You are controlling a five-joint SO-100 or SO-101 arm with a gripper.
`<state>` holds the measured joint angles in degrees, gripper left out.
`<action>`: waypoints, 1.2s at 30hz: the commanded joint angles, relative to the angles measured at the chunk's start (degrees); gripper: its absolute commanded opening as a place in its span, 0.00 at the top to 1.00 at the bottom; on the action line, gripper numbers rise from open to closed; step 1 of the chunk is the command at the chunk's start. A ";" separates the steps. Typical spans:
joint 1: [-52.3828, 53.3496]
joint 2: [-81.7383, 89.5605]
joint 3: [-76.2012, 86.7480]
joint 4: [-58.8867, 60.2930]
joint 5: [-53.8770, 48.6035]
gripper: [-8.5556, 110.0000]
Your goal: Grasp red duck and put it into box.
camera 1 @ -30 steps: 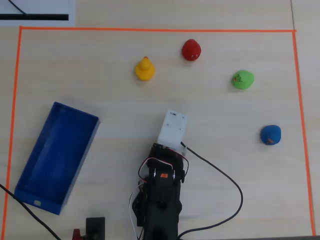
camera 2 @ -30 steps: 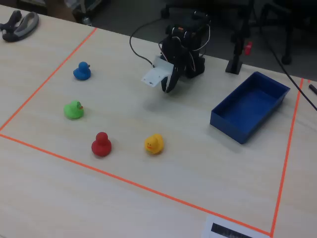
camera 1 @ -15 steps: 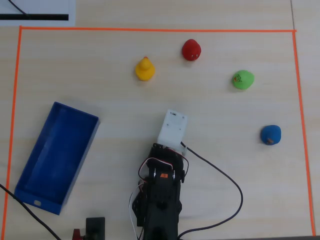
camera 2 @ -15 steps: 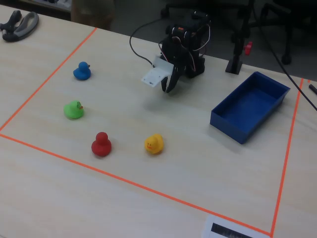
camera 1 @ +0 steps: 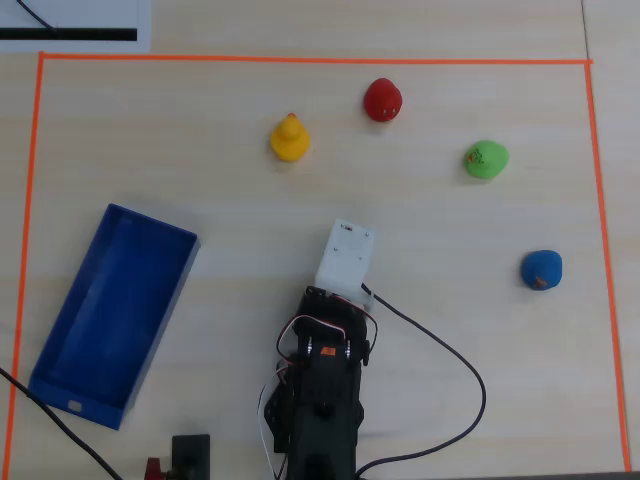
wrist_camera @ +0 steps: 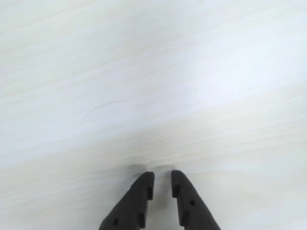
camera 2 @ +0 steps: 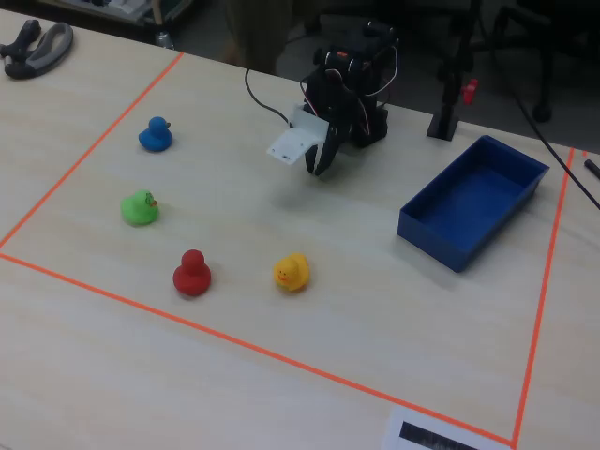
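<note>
the red duck (camera 1: 383,100) sits near the far edge of the taped area in the overhead view, well apart from the blue box (camera 1: 75,405) and between the yellow duck (camera 1: 289,139) and green duck (camera 1: 486,159). it looks light, glossy and probably squashy, so likely slippery; a pinch across the round body seems safest. the gripper (wrist_camera: 162,178) hangs empty just above bare table, folded back near the arm's base, its jaws nearly together with only a narrow gap.
</note>
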<state>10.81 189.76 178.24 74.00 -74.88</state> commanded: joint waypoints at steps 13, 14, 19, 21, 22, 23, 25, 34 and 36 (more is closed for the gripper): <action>0.18 -0.09 0.00 0.97 0.26 0.90; 0.18 -0.09 0.00 0.97 0.09 0.89; 0.00 -0.09 0.00 0.97 0.18 0.93; -0.09 -0.09 0.00 0.97 0.18 0.93; -0.70 -0.09 0.00 0.97 0.18 0.93; -1.41 -0.09 0.00 0.18 0.44 0.93; 0.88 -0.18 -1.05 -2.29 -1.05 0.93; 10.46 -31.20 -42.54 -7.82 -4.75 0.82; 12.74 -38.06 -51.59 -11.16 -4.75 0.80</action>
<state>21.18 166.03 138.08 66.45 -79.37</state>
